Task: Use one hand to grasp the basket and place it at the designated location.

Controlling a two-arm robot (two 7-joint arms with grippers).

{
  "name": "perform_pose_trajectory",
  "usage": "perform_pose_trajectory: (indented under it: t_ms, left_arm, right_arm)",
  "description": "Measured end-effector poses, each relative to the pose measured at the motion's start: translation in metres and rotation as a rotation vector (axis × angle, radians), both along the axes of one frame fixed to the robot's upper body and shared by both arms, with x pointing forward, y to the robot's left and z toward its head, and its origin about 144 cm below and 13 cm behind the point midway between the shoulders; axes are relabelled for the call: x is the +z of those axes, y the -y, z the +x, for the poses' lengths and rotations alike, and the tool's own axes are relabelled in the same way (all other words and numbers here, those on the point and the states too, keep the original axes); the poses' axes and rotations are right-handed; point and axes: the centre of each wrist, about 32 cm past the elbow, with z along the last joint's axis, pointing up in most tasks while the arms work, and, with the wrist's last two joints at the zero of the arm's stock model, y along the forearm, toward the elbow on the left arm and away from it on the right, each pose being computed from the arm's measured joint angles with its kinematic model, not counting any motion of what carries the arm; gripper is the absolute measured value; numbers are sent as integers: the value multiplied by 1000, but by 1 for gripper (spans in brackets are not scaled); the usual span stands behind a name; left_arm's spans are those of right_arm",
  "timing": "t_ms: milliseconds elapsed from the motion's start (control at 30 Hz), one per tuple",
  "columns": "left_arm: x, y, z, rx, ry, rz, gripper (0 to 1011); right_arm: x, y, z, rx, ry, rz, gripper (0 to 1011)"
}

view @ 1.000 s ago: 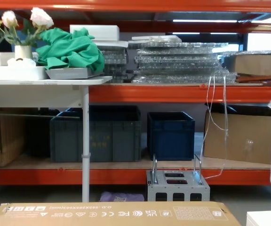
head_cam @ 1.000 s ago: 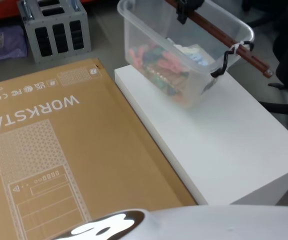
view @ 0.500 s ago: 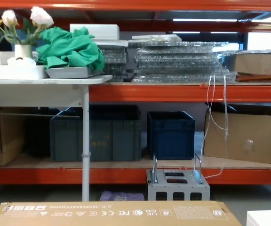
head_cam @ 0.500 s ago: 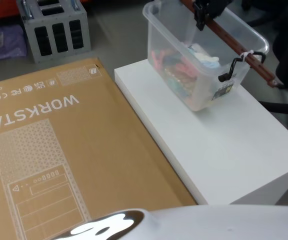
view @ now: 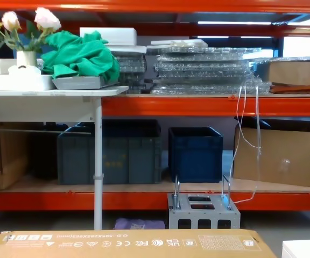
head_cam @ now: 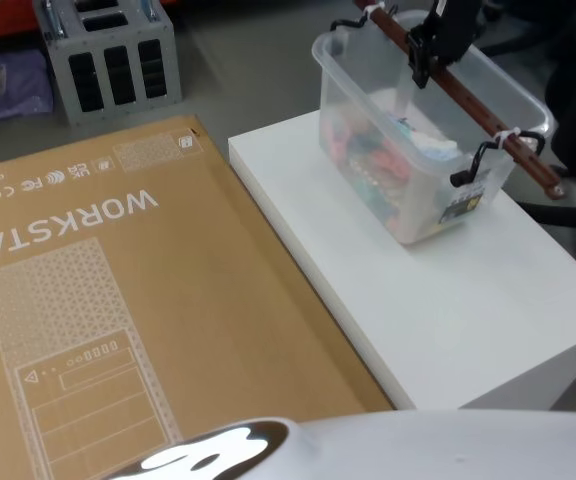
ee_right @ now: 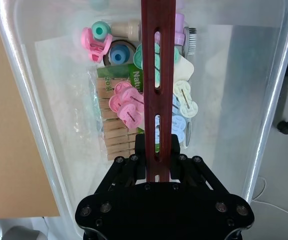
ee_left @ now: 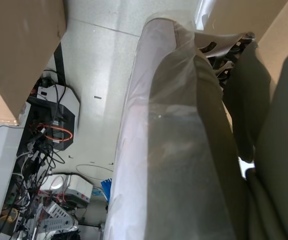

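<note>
Right hand (ee_right: 156, 150) clamped on basket (head_cam: 340, 95) handle (head_cam: 468, 100); basket farther right than before, seemingly on table (head_cam: 468, 320)

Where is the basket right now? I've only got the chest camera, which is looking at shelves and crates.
Observer: In the head view the basket is at the far end of the white table. I can't tell whether it is resting on the table or just above it.
Operator: Is a gripper on it?
Observer: Yes, the right gripper is shut on the brown handle bar that spans the basket's top.
Operator: Anything inside?
Observer: Wooden clothes pegs and pastel plastic clips lie on its bottom.
</note>
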Motion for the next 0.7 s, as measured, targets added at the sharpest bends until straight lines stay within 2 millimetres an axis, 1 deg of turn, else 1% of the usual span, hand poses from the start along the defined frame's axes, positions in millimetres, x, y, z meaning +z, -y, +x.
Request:
perform_pose_trajectory:
  t_ms: [367, 700]
  left_arm:
    - [0, 0, 0, 0, 0, 0, 0]
    - [0, 0, 0, 0, 0, 0, 0]
  right_arm:
    - [-19, 5, -5, 12, -10, 31, 241]
    - [-30, 6, -7, 12, 2, 48, 241]
